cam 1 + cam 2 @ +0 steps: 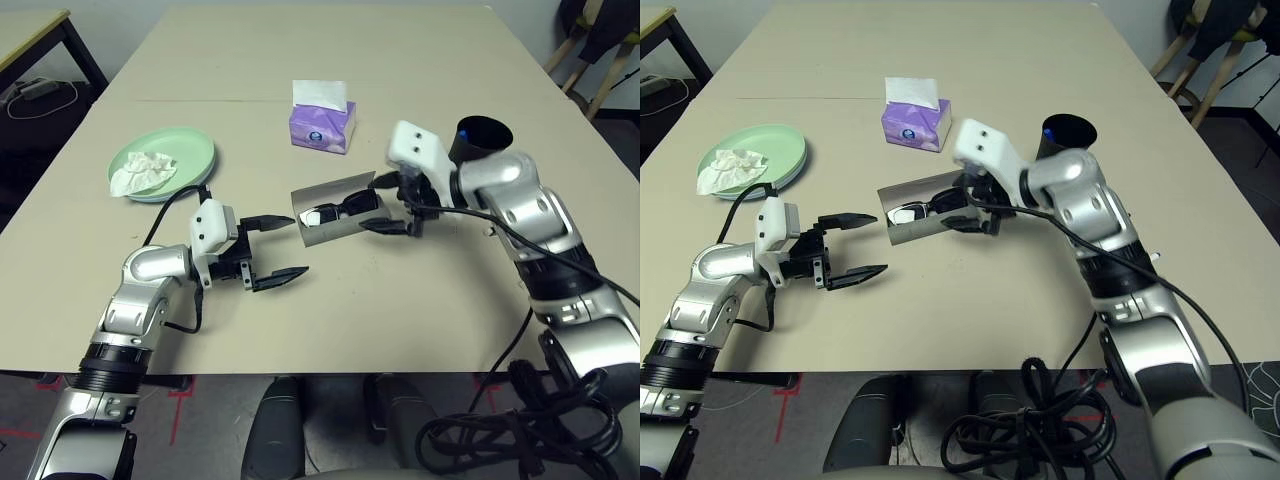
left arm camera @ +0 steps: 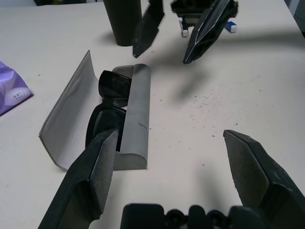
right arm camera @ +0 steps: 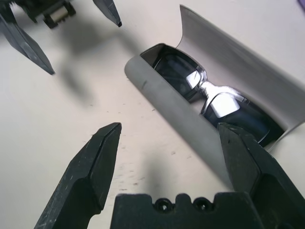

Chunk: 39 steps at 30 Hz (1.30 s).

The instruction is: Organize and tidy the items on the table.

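From where I stand, the grey oblong glasses case (image 1: 335, 212) lies near the middle of the large beige matt table (image 1: 420, 70), its lid flap standing open. Inside it rest the black sunglasses (image 3: 214, 102), folded, lenses catching the light.

The left gripper (image 1: 278, 250) sits at about eight o'clock from the case, its two black fingers spread wide with nothing between them; the farther fingertip points at the case's near end, just short of it. The right gripper (image 1: 392, 212) is at three o'clock of the case, right beside its end, fingers also spread apart and holding nothing. From the right wrist view one finger (image 3: 248, 160) hangs in front of the case's front wall; whether it touches I cannot tell.

At roughly twelve o'clock from the case, farther up the table, stands the purple cardboard tissue box (image 1: 322, 125) with a white sheet poking from the top. At ten o'clock, well apart, is the mint green round plate (image 1: 185, 150), and a crumpled white tissue (image 1: 142, 172) lies on its left part, spilling over the rim. At two o'clock, behind the right wrist, stands the black cup (image 1: 482, 135), upright, partly hidden by the arm.

A smaller yellow-edged table (image 1: 30, 30) stands off at the far left corner.
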Available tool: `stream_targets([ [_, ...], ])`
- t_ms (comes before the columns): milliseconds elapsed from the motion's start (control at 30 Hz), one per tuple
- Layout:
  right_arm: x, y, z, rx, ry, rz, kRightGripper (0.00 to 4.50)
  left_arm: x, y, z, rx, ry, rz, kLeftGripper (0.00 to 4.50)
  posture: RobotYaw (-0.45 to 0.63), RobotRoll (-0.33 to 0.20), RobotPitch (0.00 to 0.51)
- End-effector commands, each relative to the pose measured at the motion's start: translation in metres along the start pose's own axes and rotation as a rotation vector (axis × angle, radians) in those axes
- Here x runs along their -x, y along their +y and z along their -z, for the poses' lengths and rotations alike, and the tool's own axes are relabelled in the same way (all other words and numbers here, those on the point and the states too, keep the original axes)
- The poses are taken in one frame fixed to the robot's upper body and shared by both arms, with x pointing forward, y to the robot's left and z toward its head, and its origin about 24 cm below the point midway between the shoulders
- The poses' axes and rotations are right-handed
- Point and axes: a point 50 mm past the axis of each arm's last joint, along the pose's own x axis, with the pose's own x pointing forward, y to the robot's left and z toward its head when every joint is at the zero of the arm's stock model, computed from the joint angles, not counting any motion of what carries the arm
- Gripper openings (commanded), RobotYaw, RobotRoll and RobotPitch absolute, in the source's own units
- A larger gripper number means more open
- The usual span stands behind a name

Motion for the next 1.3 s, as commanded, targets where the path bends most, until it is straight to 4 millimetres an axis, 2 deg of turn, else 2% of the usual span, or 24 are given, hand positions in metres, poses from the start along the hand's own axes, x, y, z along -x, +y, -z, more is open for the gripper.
stream_targets([
  [33, 0.005, 0.003, 0.001, -0.066, -0.144, 0.054, 4.46, 0.007, 0.0, 0.007, 0.031, 0.013, -0.024, 4.5, 0.11, 0.0, 0.118],
  [200, 0.009, -0.006, 0.027, -0.103, -0.327, 0.248, 4.46, 0.007, 0.002, 0.009, 0.049, 0.008, -0.065, 4.5, 0.12, 0.0, 0.12],
  [433, 0.017, -0.001, 0.057, 0.018, -0.382, 0.316, 4.46, 0.01, 0.006, 0.012, 0.082, -0.007, -0.137, 4.5, 0.14, 0.0, 0.124],
  [567, 0.024, 0.001, 0.064, 0.084, -0.407, 0.328, 4.46, 0.012, 0.01, 0.012, 0.089, -0.019, -0.178, 4.5, 0.13, 0.0, 0.123],
  [900, 0.061, 0.001, 0.088, 0.151, -0.359, 0.279, 4.46, 0.005, 0.034, 0.021, 0.053, -0.042, -0.274, 4.5, 0.11, 0.0, 0.118],
  [1100, 0.064, 0.001, 0.091, 0.137, -0.373, 0.29, 4.46, -0.003, 0.041, 0.026, 0.039, -0.052, -0.267, 4.5, 0.1, 0.0, 0.113],
  [1267, 0.063, 0.002, 0.091, 0.125, -0.384, 0.292, 4.5, -0.005, 0.045, 0.028, 0.084, -0.058, -0.249, 2.8, 0.09, 0.0, 0.108],
  [1300, 0.063, 0.002, 0.091, 0.124, -0.385, 0.293, 4.5, -0.004, 0.046, 0.028, 0.09, -0.054, -0.256, 2.32, 0.09, 0.0, 0.107],
])
